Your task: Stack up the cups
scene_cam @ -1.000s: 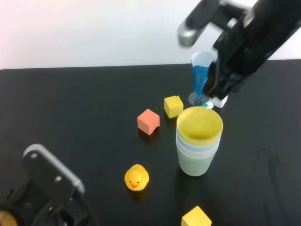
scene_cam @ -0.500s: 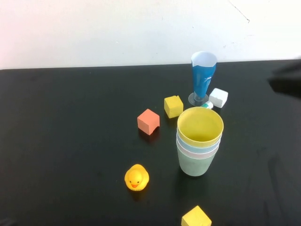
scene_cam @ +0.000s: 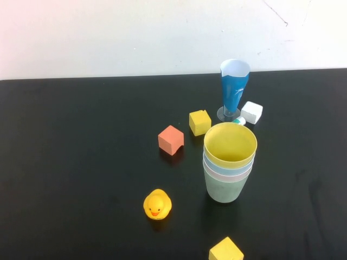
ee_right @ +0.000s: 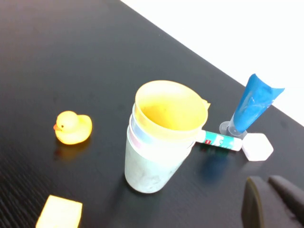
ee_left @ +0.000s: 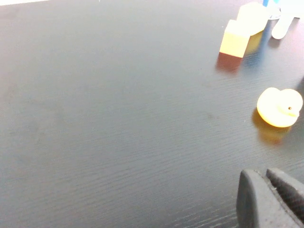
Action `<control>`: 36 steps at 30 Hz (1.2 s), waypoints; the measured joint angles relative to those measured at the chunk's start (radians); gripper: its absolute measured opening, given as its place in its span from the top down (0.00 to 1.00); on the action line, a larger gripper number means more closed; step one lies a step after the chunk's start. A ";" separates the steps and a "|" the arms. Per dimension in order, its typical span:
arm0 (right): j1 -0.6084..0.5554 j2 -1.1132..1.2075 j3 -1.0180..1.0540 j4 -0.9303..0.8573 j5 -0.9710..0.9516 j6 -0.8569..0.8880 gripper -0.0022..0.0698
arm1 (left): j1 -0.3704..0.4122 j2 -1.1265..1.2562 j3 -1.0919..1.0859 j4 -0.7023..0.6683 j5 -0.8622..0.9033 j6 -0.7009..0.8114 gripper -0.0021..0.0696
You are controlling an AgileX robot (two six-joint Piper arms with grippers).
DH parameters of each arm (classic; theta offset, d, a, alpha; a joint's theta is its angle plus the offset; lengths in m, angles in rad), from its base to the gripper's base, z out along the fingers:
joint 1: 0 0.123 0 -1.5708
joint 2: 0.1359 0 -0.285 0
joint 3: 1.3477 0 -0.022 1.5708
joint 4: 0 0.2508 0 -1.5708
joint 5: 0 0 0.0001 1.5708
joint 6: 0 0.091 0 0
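Observation:
The four cups stand nested in one upright stack (scene_cam: 229, 165) right of the table's middle: green (scene_cam: 225, 189) at the bottom, then pink and light blue rims, with yellow (scene_cam: 230, 143) on top. The stack also shows in the right wrist view (ee_right: 156, 142). Neither arm shows in the high view. My left gripper (ee_left: 262, 173) is shut and empty over bare table, short of the duck. My right gripper (ee_right: 265, 180) is shut and empty, off to the side of the stack near the white block.
A tall blue cone glass (scene_cam: 234, 89), a white block (scene_cam: 252, 112) and a small tube (ee_right: 219, 140) lie behind the stack. An orange cube (scene_cam: 171, 140) and a yellow cube (scene_cam: 200, 122) lie to its left. A rubber duck (scene_cam: 157, 205) and another yellow cube (scene_cam: 226, 251) lie in front.
Both arms have pulled back out of the high view: the right from above the blue glass, the left from the near left corner. The stack has not moved.

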 joint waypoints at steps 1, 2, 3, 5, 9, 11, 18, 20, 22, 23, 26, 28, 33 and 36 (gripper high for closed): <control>0.000 -0.005 0.003 0.000 -0.002 0.000 0.97 | 0.000 0.000 0.000 0.000 0.000 0.000 0.97; 0.000 -0.005 0.005 0.000 -0.002 0.000 0.97 | 0.000 0.000 0.000 0.000 0.000 0.000 0.97; 0.000 -0.005 0.005 0.000 -0.002 0.000 0.97 | 0.000 0.000 0.000 0.000 0.000 0.000 0.97; 0.000 -0.005 0.005 0.000 -0.004 0.000 0.97 | 0.000 0.000 0.000 0.000 0.000 0.000 0.97; 0.000 -0.005 0.005 0.000 -0.005 0.000 0.97 | 0.000 0.000 0.000 0.000 0.000 0.009 0.97; 0.000 -0.003 0.006 0.000 -0.005 0.000 0.97 | 0.000 0.000 0.000 0.000 0.000 0.009 0.97; 0.000 -0.005 0.007 -0.178 0.012 0.025 0.97 | 0.000 0.000 0.000 0.000 0.000 0.009 0.97; 0.000 -0.022 0.012 -0.289 0.024 0.104 0.97 | 0.000 0.000 0.000 0.000 0.002 0.009 0.97; 0.000 -0.056 0.035 -0.341 0.025 0.147 0.97 | 0.000 0.000 0.000 0.000 0.002 0.009 0.97; 0.000 -0.077 0.052 -0.349 0.025 0.159 0.97 | 0.000 0.000 0.000 0.000 0.002 0.009 0.97; 0.000 -0.159 0.118 -0.360 0.019 0.196 0.97 | 0.000 0.000 0.000 0.003 0.002 0.009 0.97; -0.006 -0.223 0.173 -0.360 0.019 0.252 0.97 | 0.000 0.000 0.000 0.003 0.002 0.009 0.97; -0.142 -0.444 0.342 -0.360 0.019 0.306 0.97 | 0.000 0.000 0.000 0.003 0.002 0.009 0.97; -0.287 -0.583 0.426 -0.328 0.019 0.312 0.97 | 0.000 0.000 0.000 0.003 0.002 0.009 0.97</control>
